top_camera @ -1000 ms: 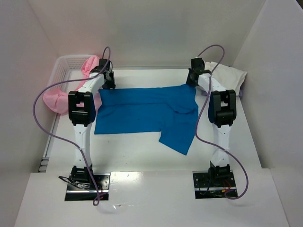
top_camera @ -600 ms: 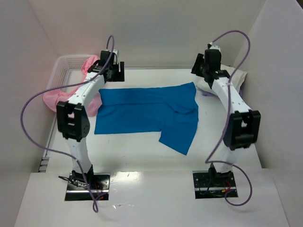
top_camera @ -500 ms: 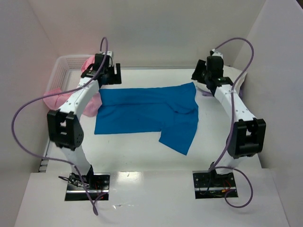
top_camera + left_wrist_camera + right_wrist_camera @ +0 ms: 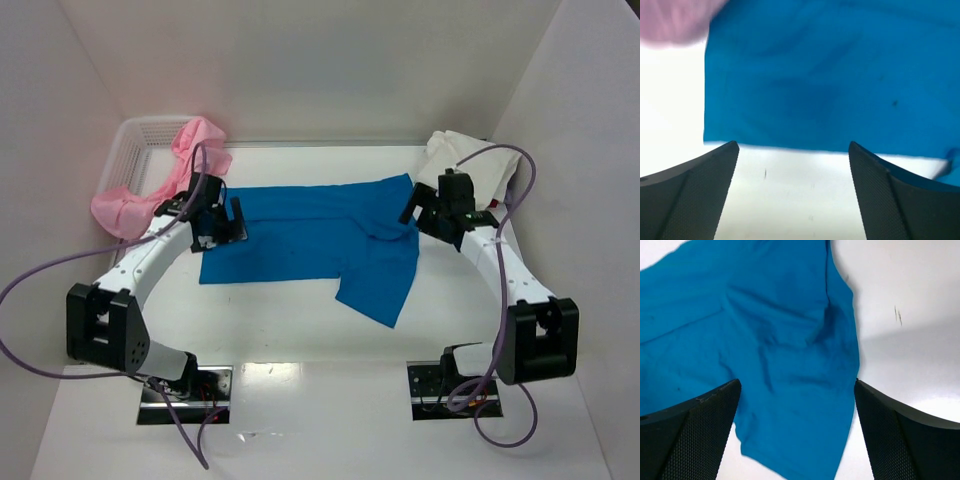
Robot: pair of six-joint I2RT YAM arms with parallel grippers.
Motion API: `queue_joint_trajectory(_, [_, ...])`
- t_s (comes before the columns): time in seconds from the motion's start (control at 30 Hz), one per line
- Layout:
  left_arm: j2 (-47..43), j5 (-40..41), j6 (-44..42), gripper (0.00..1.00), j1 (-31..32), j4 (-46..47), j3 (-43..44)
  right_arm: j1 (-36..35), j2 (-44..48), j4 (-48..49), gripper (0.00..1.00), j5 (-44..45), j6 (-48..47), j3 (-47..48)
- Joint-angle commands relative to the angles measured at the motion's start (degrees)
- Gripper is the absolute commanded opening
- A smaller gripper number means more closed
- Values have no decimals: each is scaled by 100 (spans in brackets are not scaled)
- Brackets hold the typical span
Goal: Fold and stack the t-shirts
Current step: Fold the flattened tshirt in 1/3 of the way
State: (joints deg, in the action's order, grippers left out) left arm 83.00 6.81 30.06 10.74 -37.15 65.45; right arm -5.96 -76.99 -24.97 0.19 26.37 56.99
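Bright blue cloth t-shirt (image 4: 300,235) lies spread on the white table (image 4: 300,330), mid-table between both arms. It's mostly flat: the main part is a wide rectangle running left to right, w/ straight far and left edges. On the right-hand side a longer flap angles down toward the near edge and ends in a slanted corner. A few soft creases and a dark fold bunch near its right-hand end, clear in the right wrist view (image 4: 765,340). The left wrist view shows the cloth smooth, w/ its near hem straight across bare table (image 4: 830,75).

L gripper (image 4: 228,228) is over the shirt's left edge, fingers spread wide apart, nothing between them (image 4: 792,145). R gripper (image 4: 412,208) is at the shirt's far right corner, fingers also wide apart and holding nothing (image 4: 795,382). Neither touches the cloth.

Crumpled pale pink cloth t-shirts (image 4: 125,205) hang over the white plastic lattice basket (image 4: 135,135) at far left, just beside the blue one's left edge. Cream-white cloth t-shirt (image 4: 465,160) sits bunched at the far right corner, behind the R arm.
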Motion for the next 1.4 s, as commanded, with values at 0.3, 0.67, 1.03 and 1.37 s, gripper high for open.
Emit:
queue_joint_trajectory(0.3, [-171,249,545,99,-2,-601,-648,-99,502,-860,99,-309,369,-567])
queue_joint_trajectory(0.67, [392,496,114,99,-564,-610,-604,-151,-746,-1098,98,-194,219,-452])
queue_joint_trajectory(1.03, [682,550,-106,99,-986,-504,-551,-836,-1433,-1150,89,-63,280,-452])
queue_joint_trajectory(1.37, [788,550,-220,99,-1091,-451,-551,-951,-1591,-1326,41,157,395,-347])
